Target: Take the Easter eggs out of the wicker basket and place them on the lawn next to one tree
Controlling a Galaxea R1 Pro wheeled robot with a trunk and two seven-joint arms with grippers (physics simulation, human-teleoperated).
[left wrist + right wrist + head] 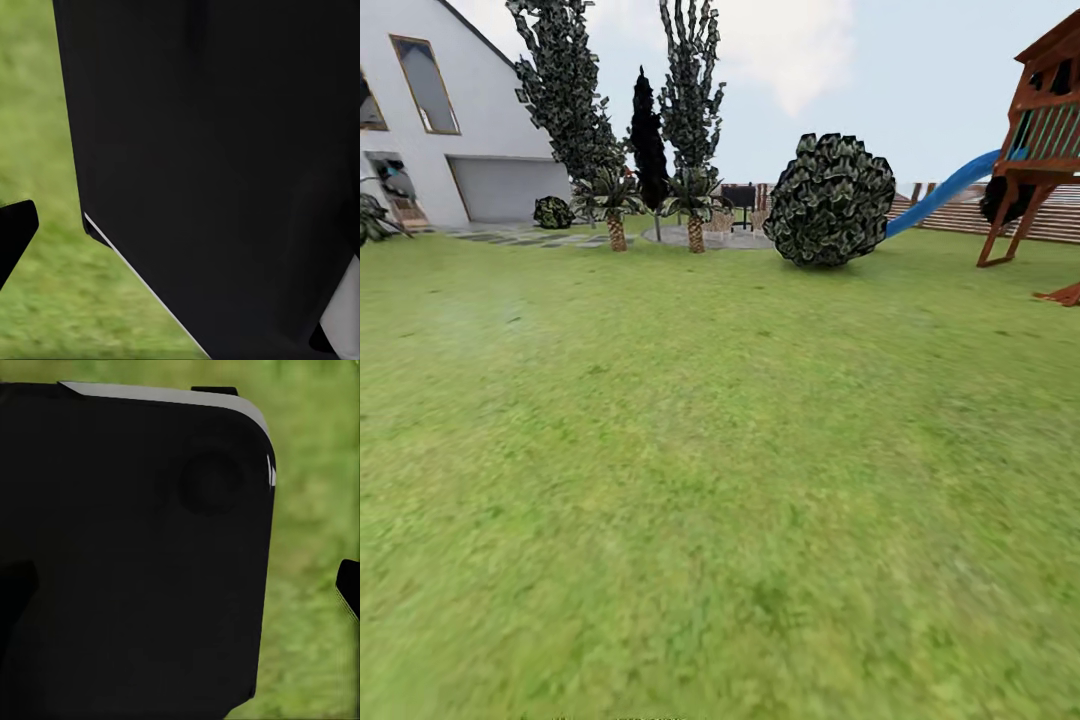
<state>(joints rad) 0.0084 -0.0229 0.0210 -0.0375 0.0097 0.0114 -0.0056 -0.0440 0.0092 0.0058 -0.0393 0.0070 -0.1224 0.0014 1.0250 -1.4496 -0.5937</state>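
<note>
Jaws' state I cannot tell; lawn (700, 480) lies ahead, round bush (830, 200) at 1 o'clock, house (450, 110) at 10 o'clock.

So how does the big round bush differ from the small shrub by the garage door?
The big round bush stands on the lawn, near the blue slide; the small shrub sits far off by the garage door. The bush looks much larger in the head view and rises above the fence line; the shrub stays low. Both are rounded, with dark mottled foliage.
</note>
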